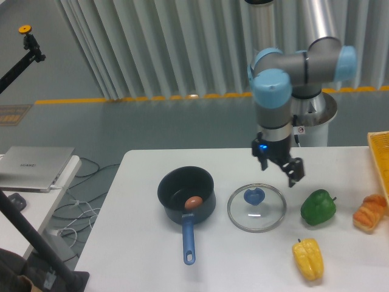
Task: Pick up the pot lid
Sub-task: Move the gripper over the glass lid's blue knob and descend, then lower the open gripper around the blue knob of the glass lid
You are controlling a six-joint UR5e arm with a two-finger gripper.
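Observation:
A glass pot lid (257, 208) with a metal rim and a blue knob (254, 196) lies flat on the white table (152, 255), just right of the pot. My gripper (279, 171) hangs in the air above the lid, slightly behind and to the right of its knob. Its two black fingers (295, 171) are spread apart with nothing between them, so it is open. The lid and the fingers do not touch.
A dark blue pot (186, 193) with a blue handle holds a brown egg (193, 202). A green pepper (318, 207), a yellow pepper (308, 258) and an orange bread-like item (369, 212) lie right. A yellow crate (379, 155) sits at the right edge.

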